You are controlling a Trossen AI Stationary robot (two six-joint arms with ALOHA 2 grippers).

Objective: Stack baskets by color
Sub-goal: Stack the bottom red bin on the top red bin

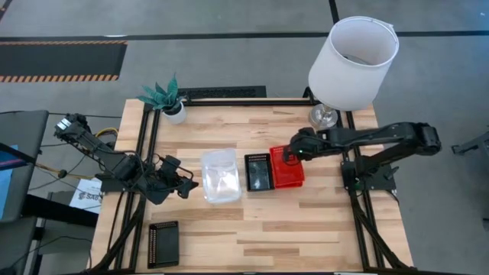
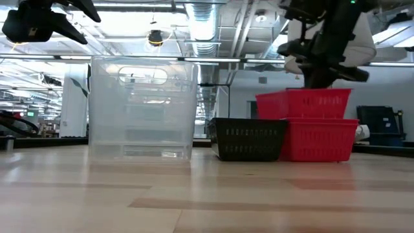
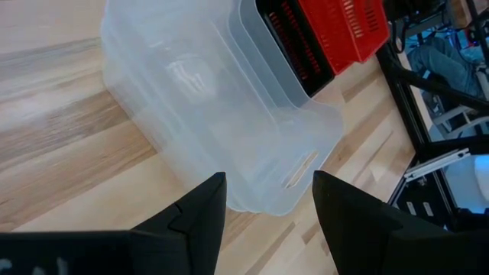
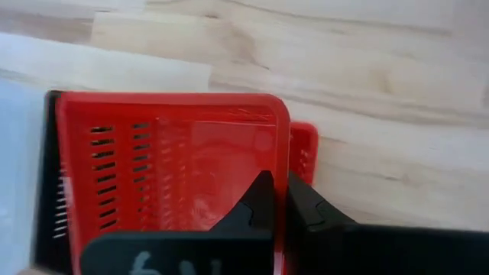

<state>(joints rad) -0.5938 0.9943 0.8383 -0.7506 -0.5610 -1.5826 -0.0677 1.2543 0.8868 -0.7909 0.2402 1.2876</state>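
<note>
Right gripper (image 4: 276, 200): jaws clamped on the thin rim of the upper red basket (image 1: 289, 162), glossy perforated plastic, held over the lower red basket (image 2: 319, 139) at mid surface. Black mesh basket (image 1: 258, 172) touches it; a stack of smooth clear baskets (image 1: 221, 176) sits just beside. Left gripper (image 1: 186, 184) near the clear stack, jaws apart, empty. Another black basket (image 1: 163, 244) lies at the pale wood surface (image 1: 306, 229) edge.
</note>
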